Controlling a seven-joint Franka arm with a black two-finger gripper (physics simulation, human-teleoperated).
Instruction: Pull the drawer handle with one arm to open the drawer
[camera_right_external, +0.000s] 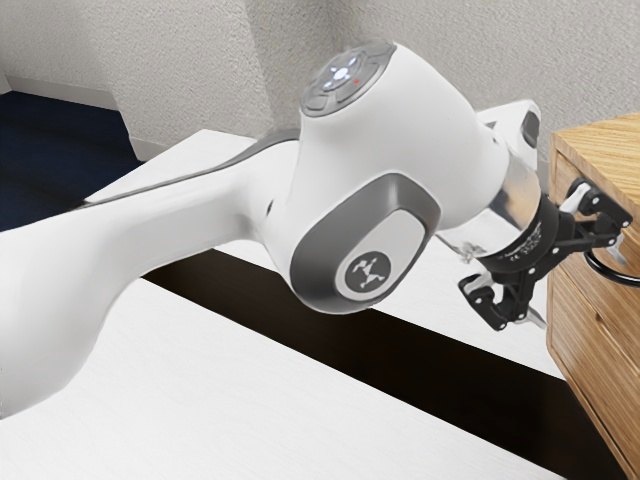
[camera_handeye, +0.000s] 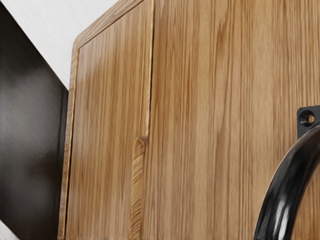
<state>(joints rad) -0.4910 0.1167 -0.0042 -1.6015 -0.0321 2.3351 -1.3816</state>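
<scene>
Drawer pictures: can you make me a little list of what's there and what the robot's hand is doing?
cabinet: wooden, at the exterior view's right
handle: black, curved, fixed to the wooden front
hand: black, open, right up at the handle
arm: white and grey, reaching toward the cabinet
table: white with a dark stripe
drawer open or shut: cannot tell

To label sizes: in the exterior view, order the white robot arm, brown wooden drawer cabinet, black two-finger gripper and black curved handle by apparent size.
1. white robot arm (nearest the camera)
2. brown wooden drawer cabinet (cropped)
3. black two-finger gripper
4. black curved handle
</scene>
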